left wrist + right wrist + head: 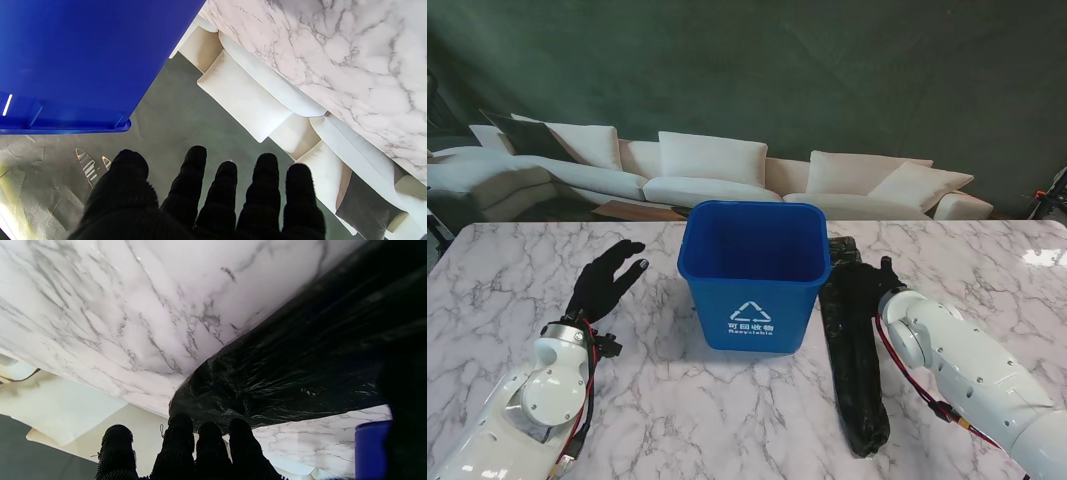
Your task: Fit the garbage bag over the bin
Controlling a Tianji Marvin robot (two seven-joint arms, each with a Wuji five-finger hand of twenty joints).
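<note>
The blue bin [752,275] stands upright and unlined in the middle of the marble table [677,420], recycling mark facing me. A black garbage bag [852,350] lies flat and bunched lengthwise on the table just right of the bin. My left hand [607,282], in a black glove, hovers left of the bin with fingers apart and nothing in it; its wrist view shows the bin's wall [66,60] beside the spread fingers [263,186]. My right hand [874,285] rests over the bag's far half, fingers straight. Its wrist view shows the fingertips [180,430] at the bag [300,356], gripping nothing.
A white sofa [707,170] with cushions runs behind the table's far edge. The right forearm [967,365] lies across the table to the right of the bag. A corner of the bin [370,446] shows in the right wrist view.
</note>
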